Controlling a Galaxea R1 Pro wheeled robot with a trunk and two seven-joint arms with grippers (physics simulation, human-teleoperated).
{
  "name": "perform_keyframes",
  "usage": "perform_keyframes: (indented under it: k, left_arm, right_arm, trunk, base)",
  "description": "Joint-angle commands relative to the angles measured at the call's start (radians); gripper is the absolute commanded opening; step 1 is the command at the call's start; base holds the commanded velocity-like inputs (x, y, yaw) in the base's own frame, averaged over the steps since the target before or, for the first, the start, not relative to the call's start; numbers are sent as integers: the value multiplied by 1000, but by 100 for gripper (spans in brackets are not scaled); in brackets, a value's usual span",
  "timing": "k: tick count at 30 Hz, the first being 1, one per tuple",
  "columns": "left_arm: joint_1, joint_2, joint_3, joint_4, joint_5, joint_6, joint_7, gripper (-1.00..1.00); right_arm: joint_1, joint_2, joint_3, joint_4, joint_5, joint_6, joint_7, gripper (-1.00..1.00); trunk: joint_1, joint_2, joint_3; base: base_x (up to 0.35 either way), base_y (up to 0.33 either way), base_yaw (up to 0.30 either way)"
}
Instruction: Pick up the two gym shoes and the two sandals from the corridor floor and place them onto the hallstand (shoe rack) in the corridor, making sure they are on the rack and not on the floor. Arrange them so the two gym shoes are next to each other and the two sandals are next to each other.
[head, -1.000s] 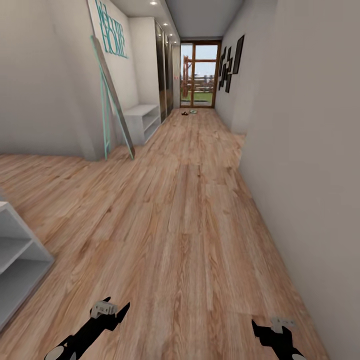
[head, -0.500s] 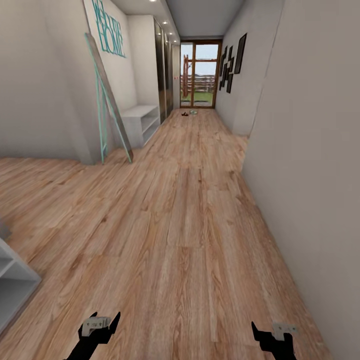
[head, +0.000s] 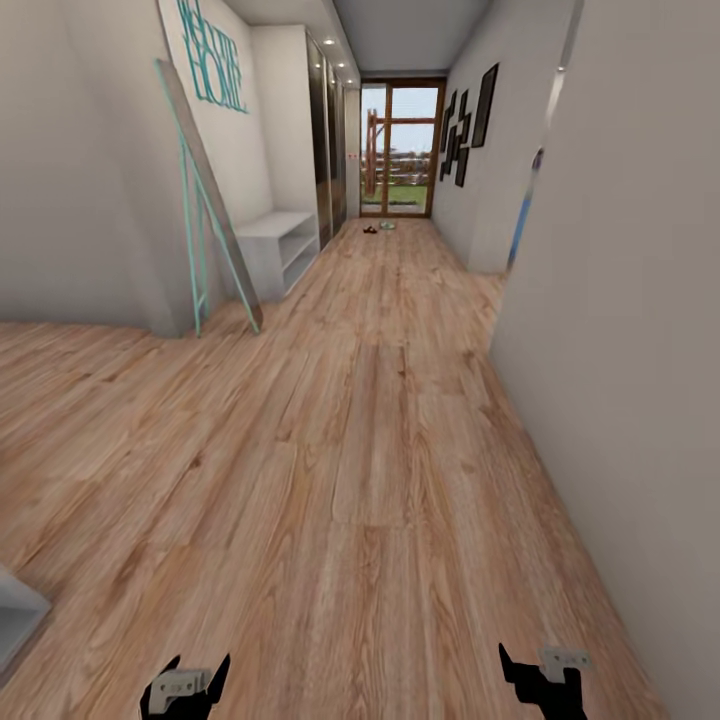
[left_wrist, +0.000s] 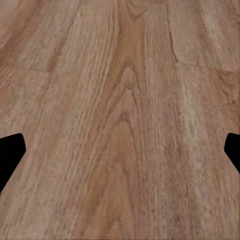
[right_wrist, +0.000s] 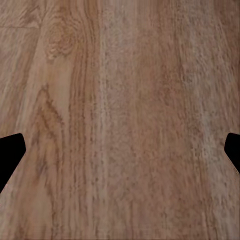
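Far down the corridor floor (head: 370, 420), near the glass door, lie small shapes: a pale gym shoe (head: 387, 224) and dark sandals (head: 369, 229), too small to make out singly. A low light-grey shelf unit (head: 281, 238) with open slots stands against the left wall, and the corner of another (head: 14, 612) shows at the lower left; I cannot tell which is the hallstand. My left gripper (head: 197, 666) and right gripper (head: 541, 668) hang low over bare planks, far from the shoes. In the wrist views the left gripper (left_wrist: 120, 155) and right gripper (right_wrist: 120, 155) are both open and empty.
A tall teal-framed mirror (head: 205, 205) leans on the left wall corner. The right wall (head: 620, 330) runs close beside my right arm, with dark picture frames (head: 468, 125) further on. A wardrobe (head: 328, 150) lines the left side before the glass door (head: 400, 148).
The camera has advanced down the corridor: the near shelf unit has slid almost out at the lower left, and both grippers sit lower in the picture. Their fingers stay open.
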Motion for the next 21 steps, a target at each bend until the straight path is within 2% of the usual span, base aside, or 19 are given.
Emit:
perform_keyframes:
  k: [1, 12, 21]
  left_arm:
    - [0, 0, 2, 2, 11, -1, -10, 100]
    - [5, 2, 18, 8, 42, -8, 2, 100]
    - [6, -1, 20, 17, 44, -7, 3, 100]
  right_arm:
    - [-1, 0, -8, 1, -2, -3, 9, 100]
    - [1, 19, -8, 2, 0, -4, 10, 100]
    - [3, 24, -8, 3, 1, -6, 9, 100]
  trunk:
    - [0, 0, -1]
    - [0, 0, -1]
    - [0, 0, 1]
  base:
    - [338, 0, 0]
    - [338, 0, 0]
    - [338, 0, 0]
